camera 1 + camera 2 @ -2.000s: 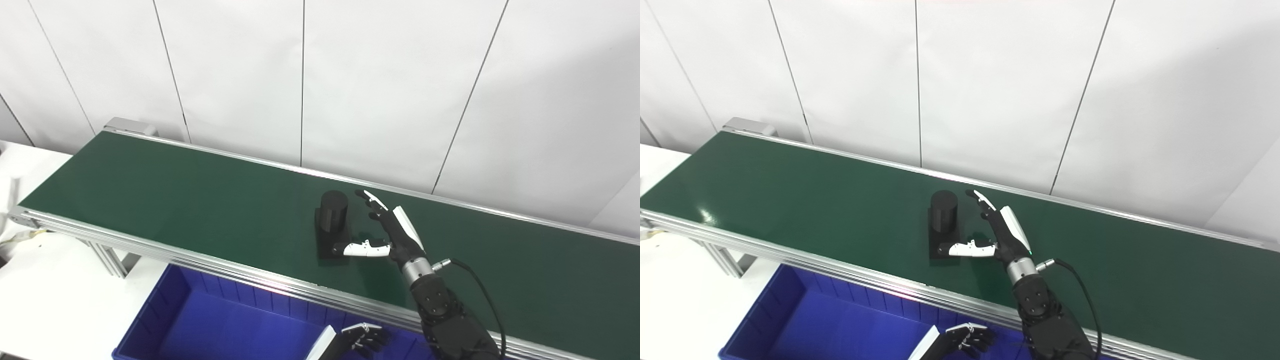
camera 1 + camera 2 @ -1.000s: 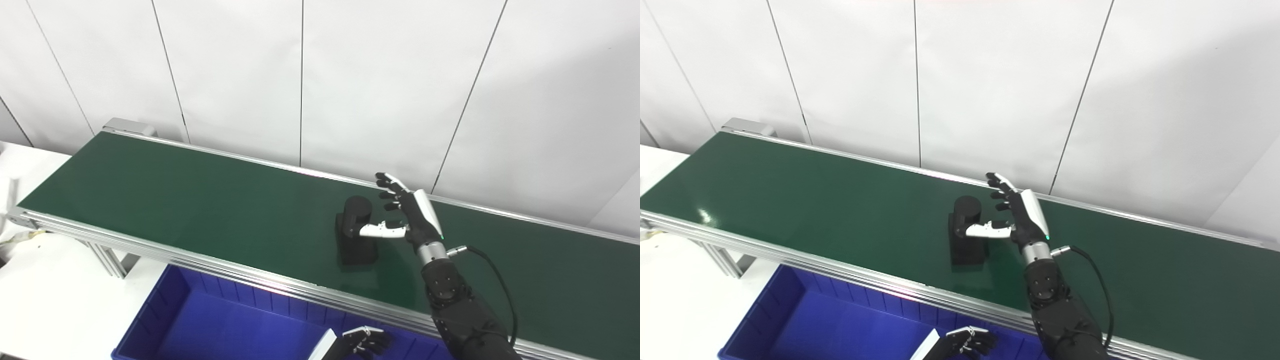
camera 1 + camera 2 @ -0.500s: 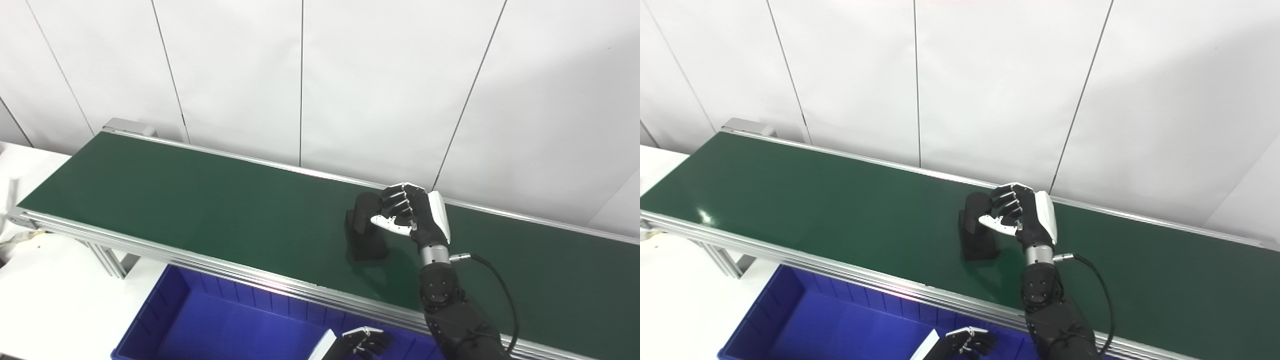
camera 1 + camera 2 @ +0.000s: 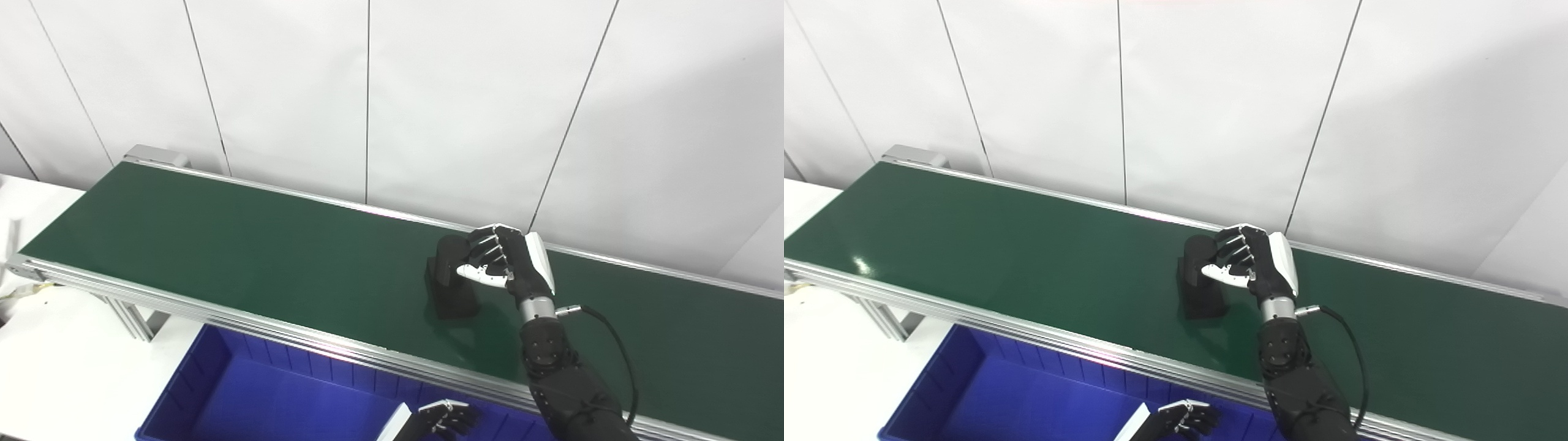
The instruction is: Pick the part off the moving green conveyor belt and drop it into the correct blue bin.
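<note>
Right robot hand point(image 4: 507, 260) curled shut (thumb across), left robot hand point(image 4: 446, 418) low, curled

The right hand point(image 4: 505, 260) has black fingers, a white thumb and a white shell along its back. A silver metal cuff joins it to a black forearm, from which a black cable loops out. The left hand point(image 4: 442, 418) shows black fingers and a white edge.
</note>
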`<state>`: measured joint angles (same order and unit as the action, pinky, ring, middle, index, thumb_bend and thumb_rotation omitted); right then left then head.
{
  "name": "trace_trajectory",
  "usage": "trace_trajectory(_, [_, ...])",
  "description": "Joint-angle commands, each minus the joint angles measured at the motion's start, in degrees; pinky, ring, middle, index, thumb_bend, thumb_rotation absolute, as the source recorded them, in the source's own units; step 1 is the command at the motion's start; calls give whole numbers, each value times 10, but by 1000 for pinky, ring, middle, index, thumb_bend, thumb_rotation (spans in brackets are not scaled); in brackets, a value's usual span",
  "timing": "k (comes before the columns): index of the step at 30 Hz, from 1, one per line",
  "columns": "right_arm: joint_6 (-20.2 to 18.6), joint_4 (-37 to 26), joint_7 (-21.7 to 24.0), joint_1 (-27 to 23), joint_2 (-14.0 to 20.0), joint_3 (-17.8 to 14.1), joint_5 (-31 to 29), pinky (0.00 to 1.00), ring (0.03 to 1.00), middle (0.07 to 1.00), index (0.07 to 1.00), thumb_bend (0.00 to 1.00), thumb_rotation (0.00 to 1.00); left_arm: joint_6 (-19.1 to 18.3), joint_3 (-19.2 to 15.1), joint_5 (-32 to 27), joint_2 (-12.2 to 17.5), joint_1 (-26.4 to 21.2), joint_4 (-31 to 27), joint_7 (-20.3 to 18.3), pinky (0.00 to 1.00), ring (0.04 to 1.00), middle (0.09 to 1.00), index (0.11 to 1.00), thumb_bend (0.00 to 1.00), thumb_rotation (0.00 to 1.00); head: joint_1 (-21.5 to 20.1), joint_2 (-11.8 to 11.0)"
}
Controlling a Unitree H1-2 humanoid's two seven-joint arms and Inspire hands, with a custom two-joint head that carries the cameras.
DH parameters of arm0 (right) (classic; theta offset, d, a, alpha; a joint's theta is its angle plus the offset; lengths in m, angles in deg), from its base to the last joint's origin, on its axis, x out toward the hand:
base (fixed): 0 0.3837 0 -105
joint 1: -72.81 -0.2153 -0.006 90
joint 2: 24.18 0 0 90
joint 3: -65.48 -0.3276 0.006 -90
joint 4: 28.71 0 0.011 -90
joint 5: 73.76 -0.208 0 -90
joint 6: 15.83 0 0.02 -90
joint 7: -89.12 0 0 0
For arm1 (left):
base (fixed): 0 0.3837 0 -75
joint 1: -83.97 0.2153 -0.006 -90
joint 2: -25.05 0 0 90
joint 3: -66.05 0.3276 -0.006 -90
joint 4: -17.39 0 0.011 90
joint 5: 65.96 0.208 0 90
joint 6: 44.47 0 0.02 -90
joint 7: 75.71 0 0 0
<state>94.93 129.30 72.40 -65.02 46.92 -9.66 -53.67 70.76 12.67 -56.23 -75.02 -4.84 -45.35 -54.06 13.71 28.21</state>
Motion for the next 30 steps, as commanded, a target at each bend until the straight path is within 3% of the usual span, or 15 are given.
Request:
trace_trajectory(1, [-9,-15,7,-21,-3,5,4,337,400,488,532,515,0,17,0,6,-6,-8,-9,-2,622,688,721,729,864,130,-1,0])
trace_trajectory(8, [-13,-19,14,-18,-2,-1,-5,396,415,500,546,515,0,17,0,8,-5,-9,-10,-2,624,692,726,734,857,142,-3,-1])
trace_trajectory(9, [-12,-16,14,-18,-2,0,-5,407,463,489,533,521,1,17,0,10,-5,-9,-9,-2,624,693,727,734,857,143,-3,-1])
trace_trajectory(10, [-12,-14,14,-19,-1,0,-4,424,500,549,515,521,67,17,0,11,-5,-10,-8,0,623,694,728,734,857,146,-3,-1])
trace_trajectory(11, [-11,-11,14,-19,-1,0,-4,446,535,597,600,718,80,17,1,11,-4,-10,-8,1,621,692,726,733,857,146,-3,-1])
trace_trajectory(14, [-10,-6,13,-20,1,1,-3,470,561,627,648,842,93,17,-1,5,-6,-9,-8,-4,626,694,726,730,859,123,-3,-1])
trace_trajectory(30, [-4,-22,6,-9,2,0,-2,443,530,599,632,837,35,17,0,8,-4,-10,-10,0,626,694,725,730,863,121,-5,-2])
